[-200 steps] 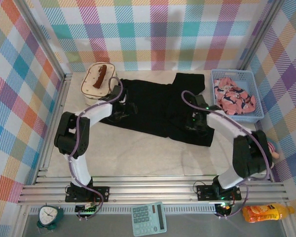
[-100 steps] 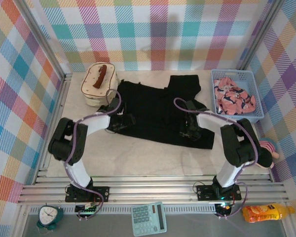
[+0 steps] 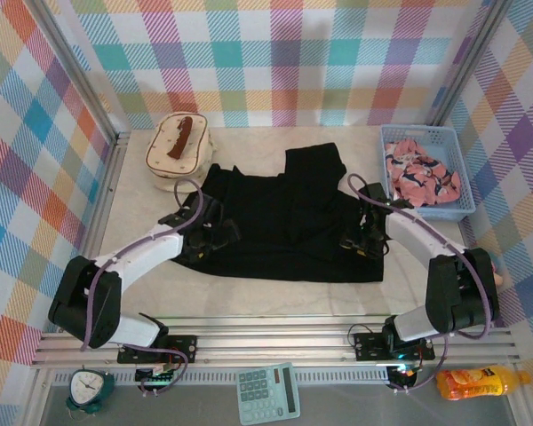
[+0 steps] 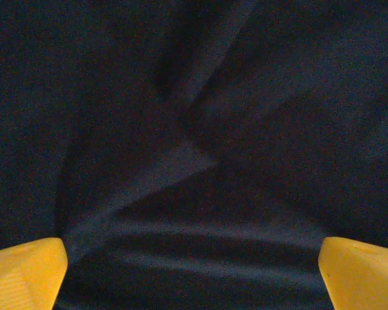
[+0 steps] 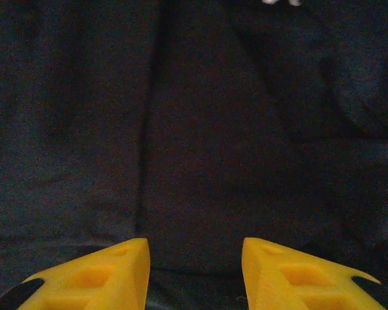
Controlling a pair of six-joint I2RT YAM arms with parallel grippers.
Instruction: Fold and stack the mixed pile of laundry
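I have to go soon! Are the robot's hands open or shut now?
Left gripper: wide open over the black shirt, holding nothing.
Right gripper: partly open, holding nothing.

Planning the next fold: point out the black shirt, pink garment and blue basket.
black shirt point(image 3: 284, 222), top external view, middle of the cloth.
pink garment point(image 3: 417, 176), top external view, bunched centre.
blue basket point(image 3: 431, 211), top external view, near wall.

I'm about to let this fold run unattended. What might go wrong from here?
1. The shirt lies in ridged creases under the left gripper, whose jaws stand wide. Closing there may pinch a ridge instead of the edge and give a crooked fold.
2. The right gripper, also open, sits at the shirt's right edge close to the basket. A wide outward swing might knock it and the pink garment inside.
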